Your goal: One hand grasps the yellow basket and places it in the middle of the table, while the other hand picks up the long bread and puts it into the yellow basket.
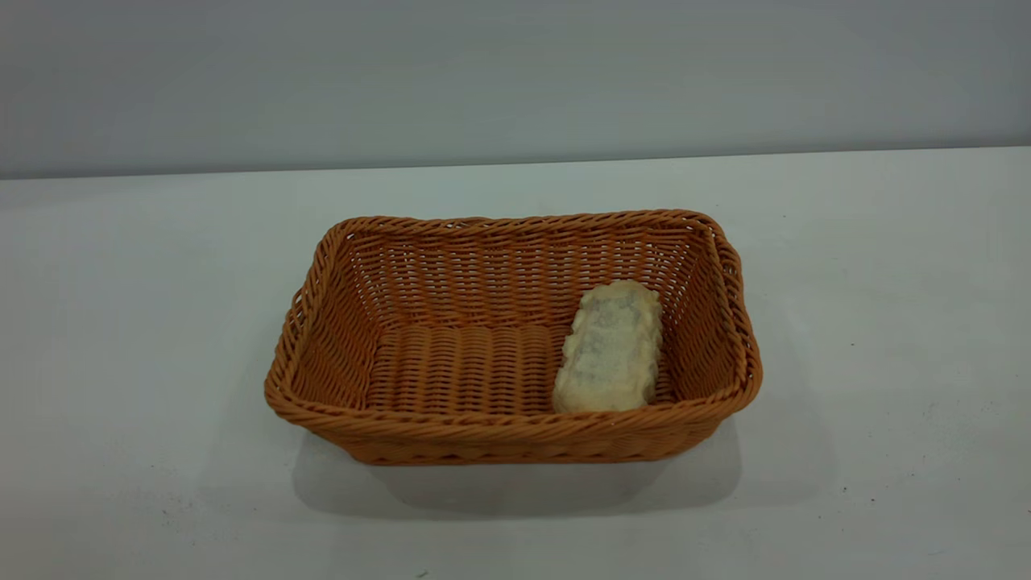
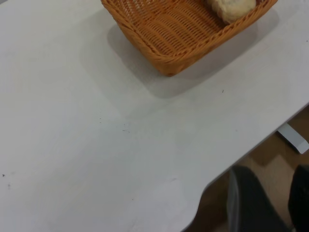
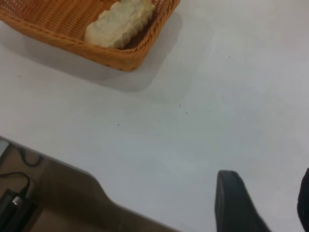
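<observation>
White table; both jaws spread, empty.

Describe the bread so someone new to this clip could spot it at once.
On the white table sits one large orange wicker basket. Inside it, on the floor against the right-hand wall, lies the bread. It is a small pale cream oblong lump with a bumpy edge, the only thing in the basket and far lighter than the weave.
</observation>
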Action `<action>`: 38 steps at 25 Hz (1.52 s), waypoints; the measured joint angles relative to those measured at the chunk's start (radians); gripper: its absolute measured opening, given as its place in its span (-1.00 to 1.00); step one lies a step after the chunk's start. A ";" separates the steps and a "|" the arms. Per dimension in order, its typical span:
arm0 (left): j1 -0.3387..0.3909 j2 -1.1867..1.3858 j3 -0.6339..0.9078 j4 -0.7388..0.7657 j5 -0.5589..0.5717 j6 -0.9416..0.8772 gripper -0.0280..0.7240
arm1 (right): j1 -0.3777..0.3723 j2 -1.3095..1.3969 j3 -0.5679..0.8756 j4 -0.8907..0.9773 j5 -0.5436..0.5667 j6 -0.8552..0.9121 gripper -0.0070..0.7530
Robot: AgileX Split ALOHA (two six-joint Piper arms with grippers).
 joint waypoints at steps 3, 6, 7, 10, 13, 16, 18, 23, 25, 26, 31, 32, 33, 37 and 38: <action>0.005 0.000 0.000 0.000 0.000 0.000 -0.16 | 0.000 0.000 0.000 0.000 0.000 0.000 -0.19; 0.045 0.000 0.000 0.000 0.000 0.000 -0.16 | 0.000 0.000 0.000 0.000 0.000 0.000 -0.19; 0.069 0.000 0.000 0.000 0.000 0.000 -0.16 | 0.000 0.000 0.000 0.000 0.000 0.000 -0.19; 0.155 0.000 0.000 0.000 0.000 0.000 -0.16 | -0.029 0.000 0.000 0.000 0.000 0.000 -0.19; 0.257 0.000 0.000 0.000 0.000 0.000 -0.16 | -0.094 0.000 0.000 0.000 0.000 0.000 -0.19; 0.364 0.000 0.000 0.000 0.000 0.000 -0.16 | -0.166 0.000 0.000 0.000 0.000 0.000 -0.19; 0.423 0.000 0.000 0.000 0.000 0.000 -0.16 | -0.207 0.000 0.000 0.000 0.000 -0.001 -0.19; 0.540 0.000 0.000 0.000 0.000 0.001 -0.16 | -0.293 0.000 0.000 0.000 0.000 -0.001 -0.19; 0.579 0.000 0.000 0.000 0.000 0.001 -0.16 | -0.310 0.000 0.000 0.000 0.000 -0.001 -0.19; 0.586 0.000 0.000 0.000 0.000 0.000 -0.16 | -0.313 0.000 0.000 0.000 0.000 -0.001 -0.19; 0.561 0.000 0.000 0.000 0.000 0.000 -0.16 | -0.314 0.000 0.000 0.000 0.000 -0.001 -0.19; 0.545 0.000 0.000 0.000 0.000 0.000 -0.16 | -0.314 0.000 0.000 0.000 0.000 -0.001 -0.19; 0.530 0.000 0.000 0.000 0.000 0.000 -0.16 | -0.314 0.000 0.000 0.000 0.000 -0.001 -0.19; 0.473 0.000 0.000 0.000 0.000 0.000 -0.16 | -0.314 0.000 0.000 0.000 0.000 -0.001 -0.19; 0.465 0.000 0.000 0.000 0.000 0.000 -0.16 | -0.314 0.000 0.000 0.000 0.000 -0.001 -0.19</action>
